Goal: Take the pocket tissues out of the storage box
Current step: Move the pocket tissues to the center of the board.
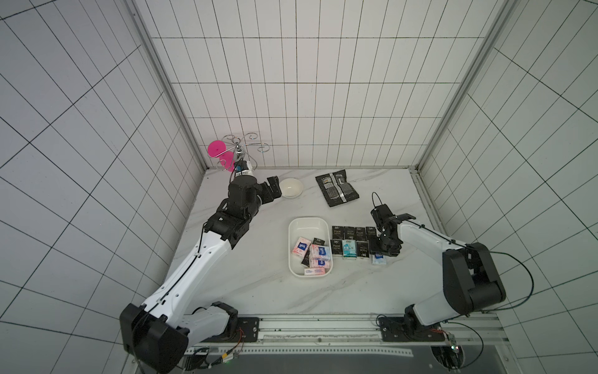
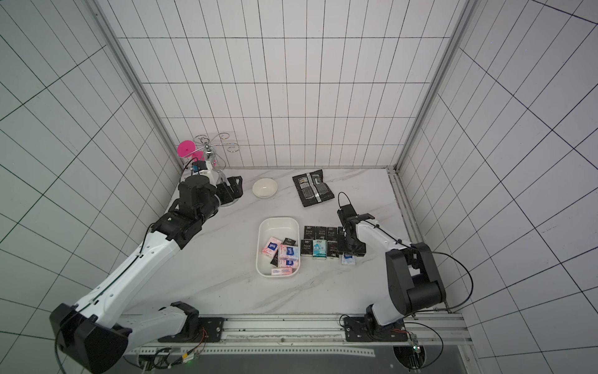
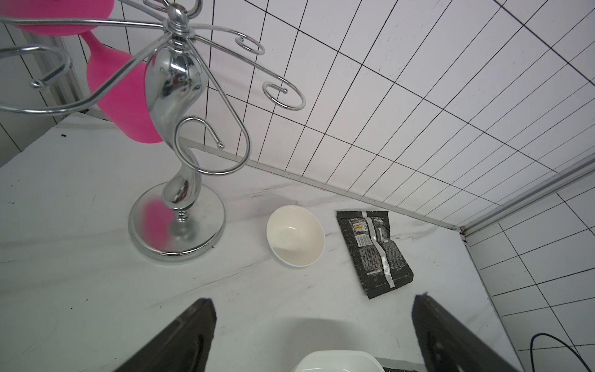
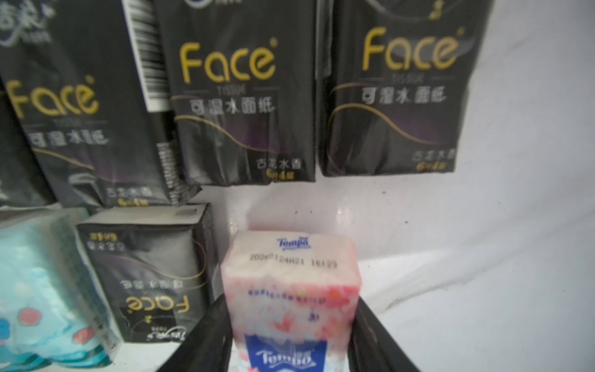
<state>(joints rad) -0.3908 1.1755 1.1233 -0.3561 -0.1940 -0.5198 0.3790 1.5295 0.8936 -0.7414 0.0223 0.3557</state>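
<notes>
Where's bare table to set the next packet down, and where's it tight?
Free: the tabletop between storage box and front rail; also the strip between the box, bowl and black pouch. Crowded: right of the box, two rows of pocket tissues packed edge to edge, right hand over them.

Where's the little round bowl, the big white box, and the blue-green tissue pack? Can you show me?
round white bowl (image 1: 291,187): in a top view, on its inside middle.
storage box (image 1: 307,230): in a top view, on its bare floor.
teal tissue packet (image 1: 349,249): in a top view, on its front face.
</notes>
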